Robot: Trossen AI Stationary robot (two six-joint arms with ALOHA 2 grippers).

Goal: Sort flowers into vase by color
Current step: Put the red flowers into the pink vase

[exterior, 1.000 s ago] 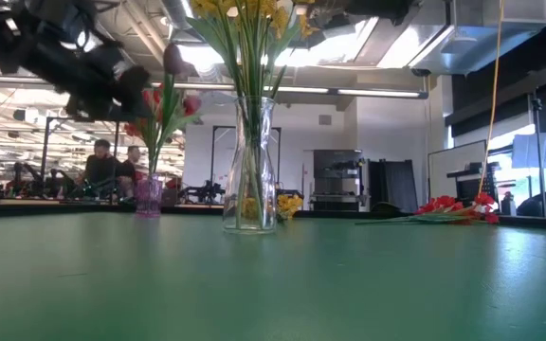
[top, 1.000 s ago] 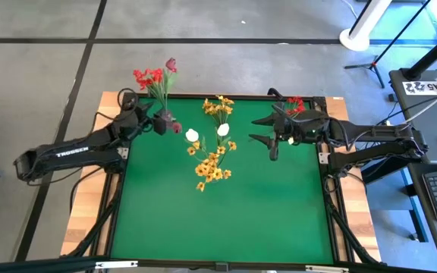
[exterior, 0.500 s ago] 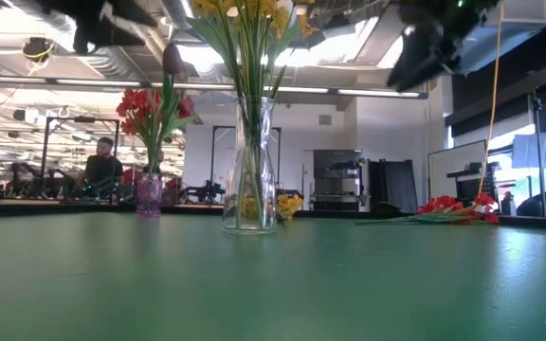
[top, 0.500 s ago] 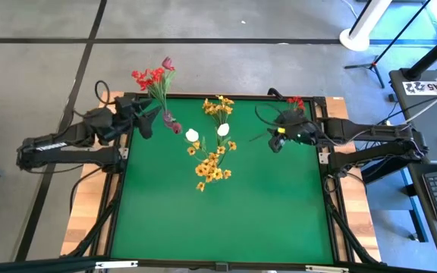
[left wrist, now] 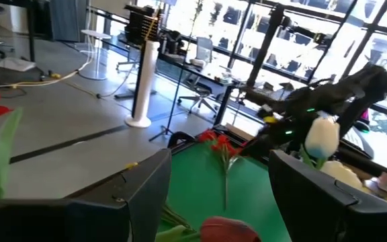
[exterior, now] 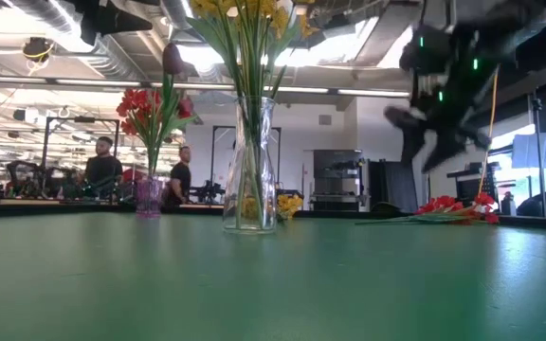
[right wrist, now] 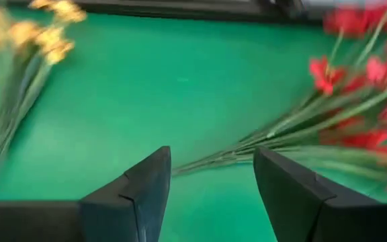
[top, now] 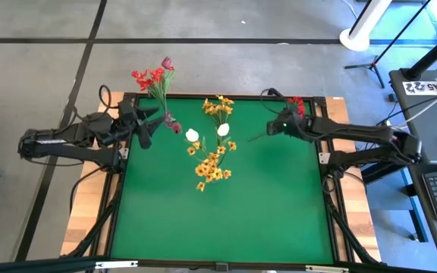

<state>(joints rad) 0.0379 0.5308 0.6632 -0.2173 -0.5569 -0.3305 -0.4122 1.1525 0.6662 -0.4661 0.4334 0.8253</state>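
A small pink vase (exterior: 148,197) near the table's far left corner holds red clusters (top: 149,76) and a dark-red bud (top: 167,63). A clear glass vase (exterior: 249,170) mid-table holds yellow-orange clusters (top: 211,163) and white buds (top: 193,135). A red bunch (top: 295,103) lies flat near the far right corner, stems (right wrist: 247,149) pointing mid-table. My left gripper (top: 144,130) hovers open just left of the pink vase. My right gripper (right wrist: 210,191) is open above the red bunch's stem ends, tipped downward; it also shows in the low view (exterior: 439,104).
Another yellow-orange bunch (top: 218,106) lies by the far edge behind the clear vase. A black frame (top: 226,97) borders the green mat. The near half of the mat (top: 218,220) holds nothing. People stand in the room beyond the table (exterior: 102,166).
My left gripper rose higher beside the pink vase. My right gripper moved toward the far edge and the red bunch, tipped its fingers downward and came lower over the stems. The flowers stayed where they were.
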